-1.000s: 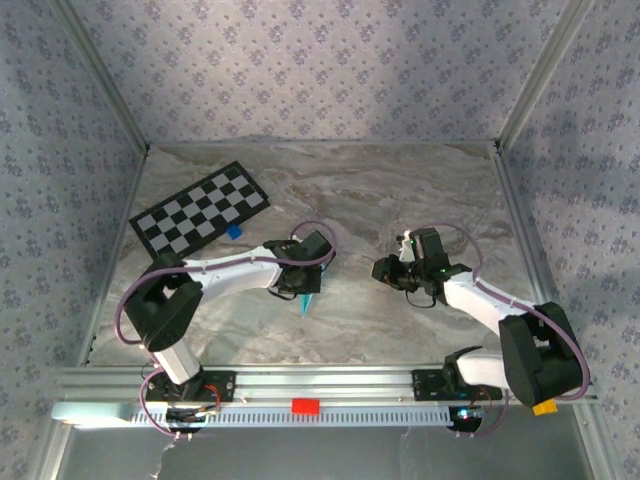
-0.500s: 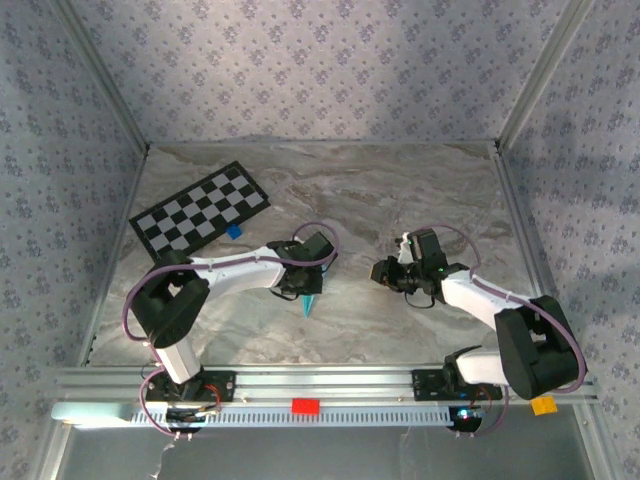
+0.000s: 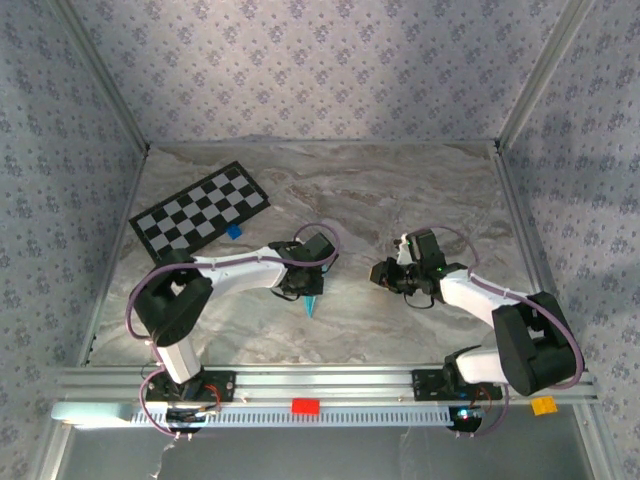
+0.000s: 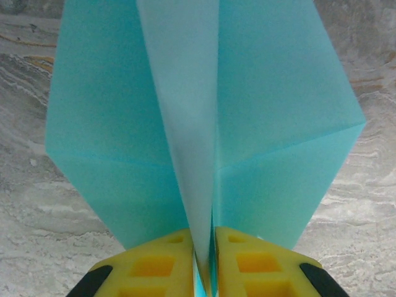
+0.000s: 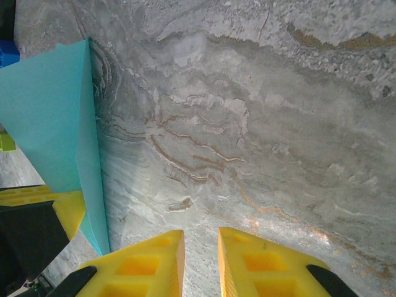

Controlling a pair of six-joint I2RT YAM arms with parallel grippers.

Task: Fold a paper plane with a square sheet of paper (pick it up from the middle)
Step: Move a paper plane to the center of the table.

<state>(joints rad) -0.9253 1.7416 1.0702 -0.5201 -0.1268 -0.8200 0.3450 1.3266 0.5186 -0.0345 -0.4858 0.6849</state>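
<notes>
1. While the left gripper (image 4: 207,263) opens around the paper plane's centre fold, the keel loose between both yellow fingers (image 4: 154,267), the right gripper (image 5: 201,257) hangs just to its right, fingers a little apart with bare marble showing between them.
2. From above, the plane (image 3: 311,303) sits slightly left of the table's middle, tip toward the near edge. Whether it touches the table I cannot tell.
3. A checkerboard card (image 3: 200,210) lies flat at the far left, with a tiny dark-blue block (image 3: 233,231) just off its near-right edge. Both are beyond the left arm, well apart from the plane.
4. The plane is thin, matte sky-blue paper with 2 wings spreading from a paler raised centre fold, their edges crisp and angled. The table (image 3: 420,190) is grey-beige veined marble, smooth and flat.
5. Bare marble stretches between the 2 grippers and across the far and right parts of the table. Patterned walls close 3 sides, and a metal rail (image 3: 330,378) runs along the near edge.
</notes>
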